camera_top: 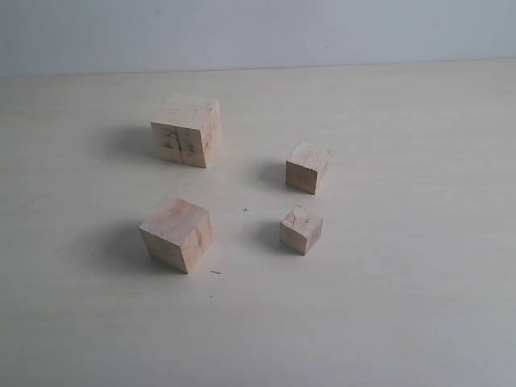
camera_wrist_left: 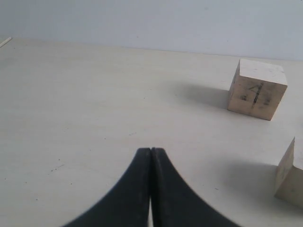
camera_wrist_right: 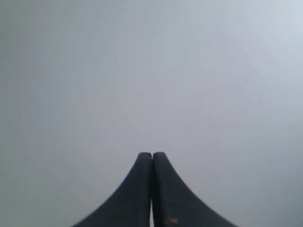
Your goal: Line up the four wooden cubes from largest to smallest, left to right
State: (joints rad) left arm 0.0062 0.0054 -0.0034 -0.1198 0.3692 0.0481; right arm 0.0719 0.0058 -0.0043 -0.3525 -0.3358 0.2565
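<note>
Sitting on the pale worktop [camera_top: 403, 322], the four wooden cubes are spread in a loose square, none touching another. The largest cube [camera_top: 187, 129] stands at the back left in the exterior view, with dark scribbles on the face turned toward that camera. Straight in front of the largest cube, nearer the camera, is the second-largest cube [camera_top: 177, 234], turned so that one upright edge points forward. To the right of the largest cube and slightly nearer the camera is the third cube [camera_top: 308, 167]. Diagonally right and forward of the largest cube is the smallest cube [camera_top: 301, 229].

The left pincer [camera_wrist_left: 151, 151] has its dark tips pressed together and holds nothing. It is over bare worktop, well apart from the largest cube [camera_wrist_left: 257, 90], whose scribbled face shows in the left wrist view. Part of the second-largest cube [camera_wrist_left: 291, 182] also shows at that picture's edge. The right pincer [camera_wrist_right: 151, 155] is likewise closed tight and empty, with only a plain grey surface ahead of it.
</note>
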